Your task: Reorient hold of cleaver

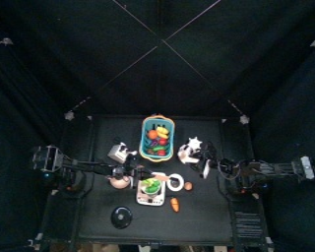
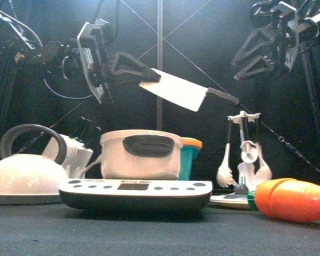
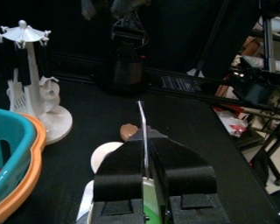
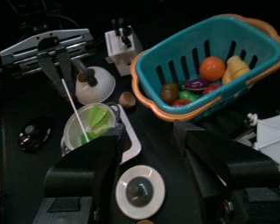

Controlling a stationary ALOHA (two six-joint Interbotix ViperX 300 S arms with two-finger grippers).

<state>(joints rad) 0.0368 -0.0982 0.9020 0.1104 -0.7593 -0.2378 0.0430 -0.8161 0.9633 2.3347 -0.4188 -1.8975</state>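
Left tool [image 3: 146, 179] clamps the cleaver [image 2: 176, 91] high in open air; right tool [image 4: 154, 166] hangs apart, empty.

My view: robot test cell, not real kitchen. Black curtains [image 1: 68, 59] pen small black table [image 1: 94, 221] on three sides, bare frame poles at table corners. Kitchen props crowd table: teal basket [image 4: 213, 66] of toy produce, kettle [image 2: 29, 165], toy cooktop [image 2: 133, 195], utensil rack [image 3: 31, 83].
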